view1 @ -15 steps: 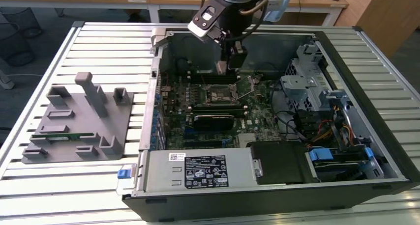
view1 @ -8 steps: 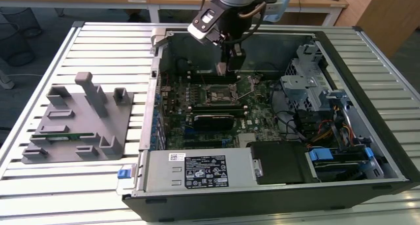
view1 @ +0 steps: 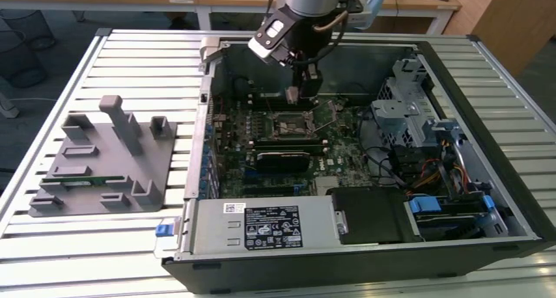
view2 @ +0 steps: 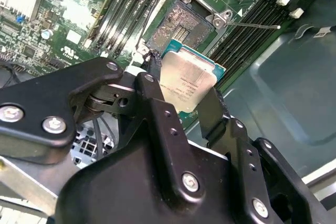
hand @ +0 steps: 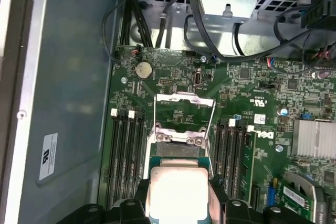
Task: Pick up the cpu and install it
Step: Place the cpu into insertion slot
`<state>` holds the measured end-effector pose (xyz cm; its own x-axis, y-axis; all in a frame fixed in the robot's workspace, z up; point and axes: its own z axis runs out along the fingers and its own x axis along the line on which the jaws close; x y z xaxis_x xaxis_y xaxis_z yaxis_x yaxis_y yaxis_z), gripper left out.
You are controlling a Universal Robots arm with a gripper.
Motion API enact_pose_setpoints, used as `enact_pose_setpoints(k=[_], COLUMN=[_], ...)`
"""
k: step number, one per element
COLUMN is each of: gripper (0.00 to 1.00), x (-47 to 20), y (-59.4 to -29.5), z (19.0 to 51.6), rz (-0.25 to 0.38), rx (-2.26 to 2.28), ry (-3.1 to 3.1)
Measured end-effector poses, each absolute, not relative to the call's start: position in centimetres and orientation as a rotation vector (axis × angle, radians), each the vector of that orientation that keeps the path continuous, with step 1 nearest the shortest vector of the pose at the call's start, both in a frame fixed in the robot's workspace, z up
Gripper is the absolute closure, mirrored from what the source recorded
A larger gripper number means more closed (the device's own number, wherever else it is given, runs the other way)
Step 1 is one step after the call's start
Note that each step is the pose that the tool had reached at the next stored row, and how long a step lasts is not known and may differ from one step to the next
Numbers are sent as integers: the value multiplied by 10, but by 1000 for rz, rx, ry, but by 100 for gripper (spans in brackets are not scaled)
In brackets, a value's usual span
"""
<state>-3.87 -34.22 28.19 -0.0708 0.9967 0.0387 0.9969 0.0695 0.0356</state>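
the cpu (view2: 189,77) is held in the pincer (view2: 182,92), which is closed on two opposite edges of the chip with its black fingers (view2: 152,90). the dull silver top of the chip faces the camera in both wrist views. the chip hangs over the near edge of the open socket (view2: 184,22); i cannot tell if they touch. the pincer's body hides the nearer edge of the chip. in the exterior view the chip is too small to make out under the arm.

the socket's metal plate (hand: 184,111) is folded back and the contact field is bare. a thin lever (view2: 257,25) stands out to one side. memory slots (hand: 126,156) run close along both sides of the socket. the board lies deep inside the computer case (view1: 347,272), whose walls stand around it. the case rests on a slatted bench (view1: 130,57).
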Motion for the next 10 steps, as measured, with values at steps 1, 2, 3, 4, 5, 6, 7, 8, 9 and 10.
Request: enact_pose_setpoints(k=[1, 2, 3, 4, 5, 6, 7, 8, 9, 10], gripper=[47, 47, 47, 47, 47, 47, 47, 47, 47, 47], x=[-39, -39, -39, -39, -39, -39, -39, -39, -39, -39], y=[-342, -342, -342, -341, -341, -341, -341, -341, -341, -341], z=[280, 278, 277, 275, 273, 271, 269, 268, 266, 264], rz=[-82, -82, -82, -82, -82, -82, -82, -83, -82, -82], rx=[-2148, -2161, -2174, -2180, -2182, -2182, -2182, -2182, -2182, -2182], ry=[-2286, -2274, -2262, -2256, -2255, -2254, -2254, -2254, -2254, -2254])
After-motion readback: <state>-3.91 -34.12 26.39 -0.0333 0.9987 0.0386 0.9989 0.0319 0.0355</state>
